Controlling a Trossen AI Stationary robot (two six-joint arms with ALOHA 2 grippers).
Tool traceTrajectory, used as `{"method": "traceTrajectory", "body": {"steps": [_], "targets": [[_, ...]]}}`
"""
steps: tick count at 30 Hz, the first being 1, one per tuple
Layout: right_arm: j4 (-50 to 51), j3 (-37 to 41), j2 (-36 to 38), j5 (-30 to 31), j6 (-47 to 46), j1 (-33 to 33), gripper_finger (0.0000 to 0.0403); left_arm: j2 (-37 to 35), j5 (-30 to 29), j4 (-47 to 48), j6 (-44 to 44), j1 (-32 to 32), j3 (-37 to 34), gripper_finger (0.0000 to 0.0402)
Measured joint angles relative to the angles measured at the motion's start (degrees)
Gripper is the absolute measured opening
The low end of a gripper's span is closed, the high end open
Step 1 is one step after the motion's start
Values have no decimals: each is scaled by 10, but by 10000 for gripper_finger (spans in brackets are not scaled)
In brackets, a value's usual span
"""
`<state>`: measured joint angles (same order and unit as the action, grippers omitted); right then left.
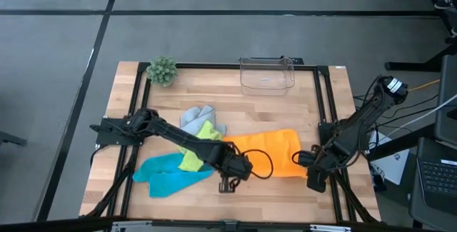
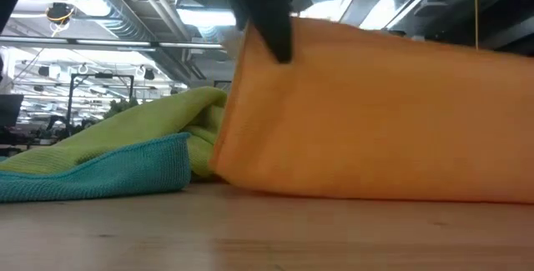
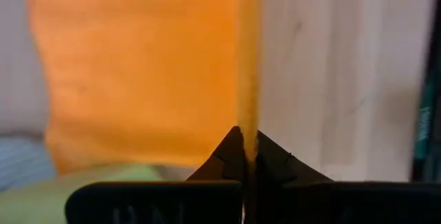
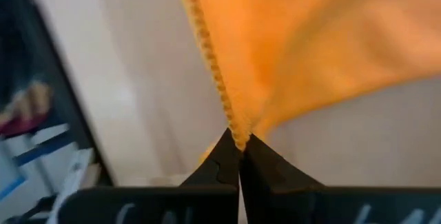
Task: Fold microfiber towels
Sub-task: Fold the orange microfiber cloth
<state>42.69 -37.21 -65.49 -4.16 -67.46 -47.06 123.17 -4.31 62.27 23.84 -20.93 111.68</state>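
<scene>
Pinching the orange towel (image 1: 275,153) at opposite ends, both grippers hold it lifted off the wooden table (image 1: 228,100) near the front edge. The left gripper (image 3: 244,156) has its fingers clenched on the towel's edge, which runs straight up between them in the left wrist view, the cloth hanging flat to one side. In the high view this gripper (image 1: 230,183) sits at the towel's left end, its arm reaching across the pile of other cloths. The right gripper (image 4: 240,145) is likewise clamped on a stitched corner of the orange towel, the hem rising from between its fingertips; from above it (image 1: 312,162) stands at the towel's right end, close to the table's right rail. In the low view the orange towel (image 2: 375,112) hangs like a curtain, its lower edge touching the tabletop. Just to its left lie the lime green towel (image 1: 194,146) and the turquoise towel (image 1: 168,175), bunched together, with the light grey towel (image 1: 196,118) behind them. At the table's far edge stand a small green plant (image 1: 162,70) and a clear plastic box (image 1: 267,75), well apart from the cloths.
</scene>
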Motion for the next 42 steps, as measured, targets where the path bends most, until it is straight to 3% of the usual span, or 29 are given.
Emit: {"method": "traceTrajectory", "body": {"steps": [10,19,34,42], "targets": [[122,-9,0,51,-27,48,0,0,-29,51,11,52,0,0],[250,-93,0,191,11,73,0,-15,-49,111,11,86,0,0],[279,-74,-21,227,107,180,0,-15,-53,126,-20,158,-2,0],[262,-74,-33,258,154,211,2,-14,-54,120,-20,182,-36,0]]}}
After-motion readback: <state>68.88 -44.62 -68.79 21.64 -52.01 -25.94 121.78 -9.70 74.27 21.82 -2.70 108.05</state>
